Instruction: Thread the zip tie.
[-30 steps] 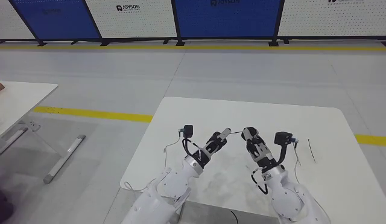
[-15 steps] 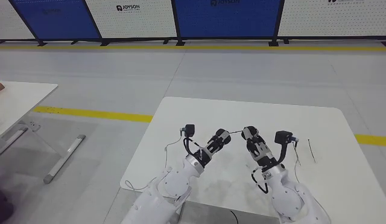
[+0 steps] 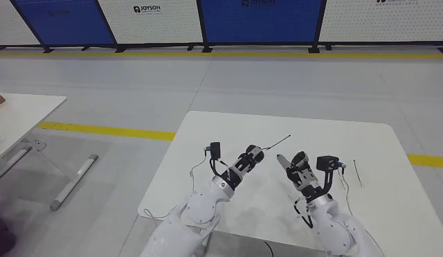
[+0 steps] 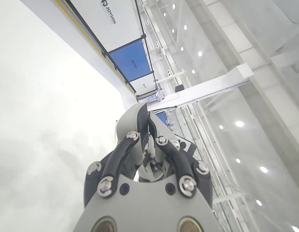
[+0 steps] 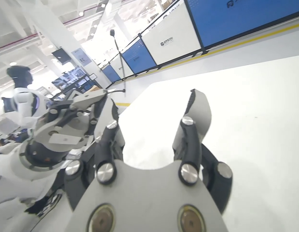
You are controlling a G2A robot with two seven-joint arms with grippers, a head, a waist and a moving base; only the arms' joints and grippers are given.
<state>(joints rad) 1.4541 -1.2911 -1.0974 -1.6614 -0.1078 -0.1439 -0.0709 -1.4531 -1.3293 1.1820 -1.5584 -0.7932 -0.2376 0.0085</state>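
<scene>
1. Left end effector [image 4: 147,121]: it is clenched on one end of the zip tie [image 3: 277,143]. The grip covers only a short length of a thin strap. Expect the strap to pivot or slide between the pads if anything pushes on it sideways.
2. Zip tie: it projects from the left end effector, straight and unlooped, up and away over the table [image 3: 228,129]. The far end is unsupported. In the right wrist view that end carries a small block, probably the head. You cannot confirm from these views which way its slot faces. A wrong guess would put the tail against the blocked side.
3. Right end effector [image 5: 153,100]: it is released, jaws wide, grasping nothing, and sits just beside the left one. If you close it off-centre, it is likely to knock the free end aside rather than capture it. The strap would then flex and spring out of line.
4. Clearance between the two end effectors: they are near each other. A fast approach risks finger-to-finger contact, which could jolt the strap loose.
5. Table: if the strap drops, it will lie flat and be hard to pinch.
6. Second zip tie [image 3: 358,173]: it lies on the table beside the right arm. A wide swing could sweep it off.
</scene>
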